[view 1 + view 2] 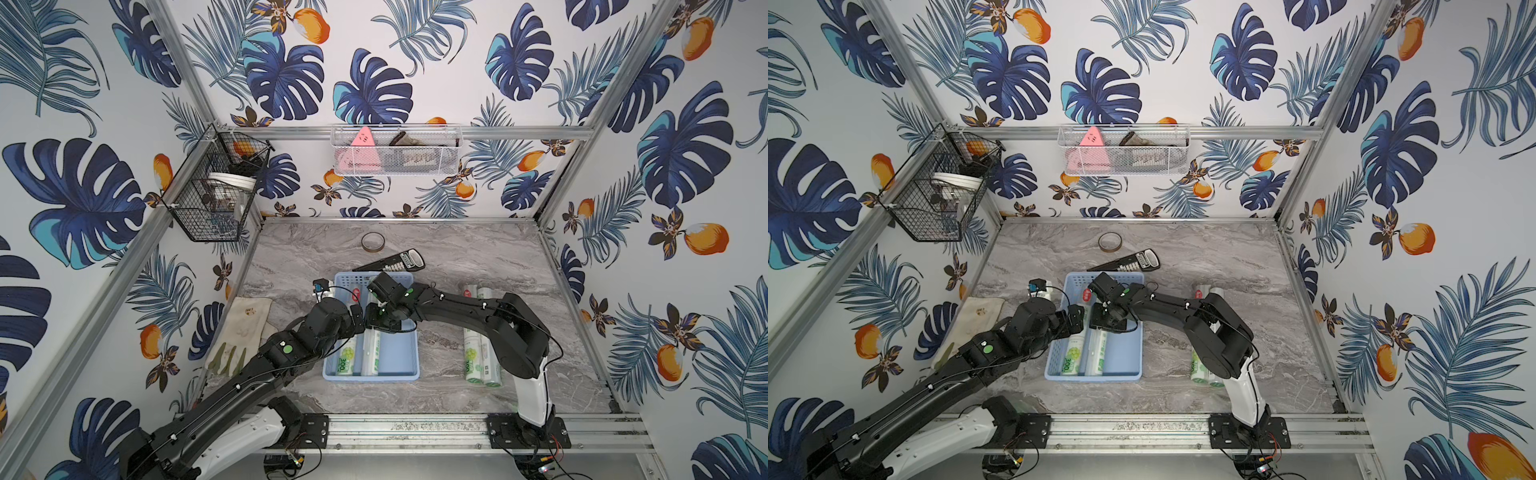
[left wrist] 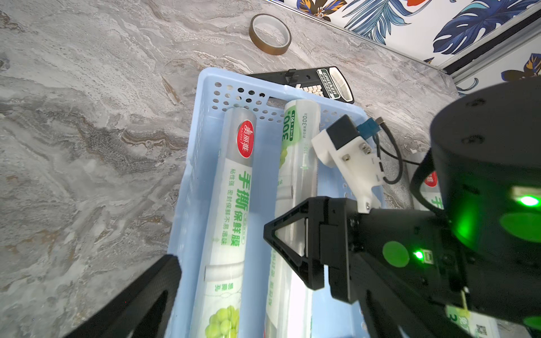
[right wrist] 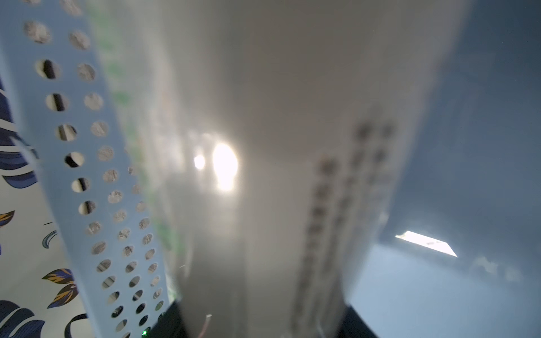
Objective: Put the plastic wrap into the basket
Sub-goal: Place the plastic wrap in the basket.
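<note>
A light-blue basket [image 1: 397,353] sits mid-counter [image 1: 457,257] with two rolls of plastic wrap lying lengthwise in its left half: the first roll [image 1: 347,357] along the left wall, the second roll [image 1: 372,353] just beside it. The right hand [image 1: 384,326] reaches in from the right and is clenched on the second roll near its middle. Its wrist view is filled by that blurred roll and the basket's holed wall. The left hand [image 1: 362,322] hovers just beside it over the first roll, released and grasping nothing. Two outer rolls [image 1: 472,361] lie side by side on the counter, well right of the basket, and the right arm crosses over them. A black tool holder lies at the basket's far rim, with a tape ring [image 1: 372,242] beyond it. A glove [image 1: 245,328] lies to the left, partly under the left arm. A black wire basket [image 1: 195,216] and a white mesh basket [image 1: 436,160] hang on the walls.
</note>
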You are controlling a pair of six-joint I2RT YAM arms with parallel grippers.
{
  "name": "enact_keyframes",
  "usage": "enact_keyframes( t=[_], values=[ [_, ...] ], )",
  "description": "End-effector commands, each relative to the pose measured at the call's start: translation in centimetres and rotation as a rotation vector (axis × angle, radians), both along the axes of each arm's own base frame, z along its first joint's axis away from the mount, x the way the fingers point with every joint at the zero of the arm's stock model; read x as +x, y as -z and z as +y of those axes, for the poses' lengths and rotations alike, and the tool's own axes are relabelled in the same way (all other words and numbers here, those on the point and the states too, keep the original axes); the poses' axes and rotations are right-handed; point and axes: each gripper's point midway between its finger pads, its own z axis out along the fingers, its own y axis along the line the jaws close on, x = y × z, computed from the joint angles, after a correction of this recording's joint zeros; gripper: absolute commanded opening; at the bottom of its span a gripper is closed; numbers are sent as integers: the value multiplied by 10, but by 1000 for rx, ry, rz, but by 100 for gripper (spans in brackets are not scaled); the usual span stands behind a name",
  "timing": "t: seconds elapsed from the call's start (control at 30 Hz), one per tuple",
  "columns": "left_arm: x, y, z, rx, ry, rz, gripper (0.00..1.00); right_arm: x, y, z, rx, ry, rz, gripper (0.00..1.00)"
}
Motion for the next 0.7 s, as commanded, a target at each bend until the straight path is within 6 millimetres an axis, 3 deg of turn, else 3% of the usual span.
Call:
enact_keyframes(
  t=[0.0,0.27,0.67],
  values=[
    [0,-1,3,8,-9,-2,99,-4,9,3,-10,-26,27,46],
    [0,-1,3,6,-11,-2,99,2,21,4,-18,-3,23,50],
    [0,1,-1,-6,-1,5,99,2,18,16,53,6,51,58]
  ],
)
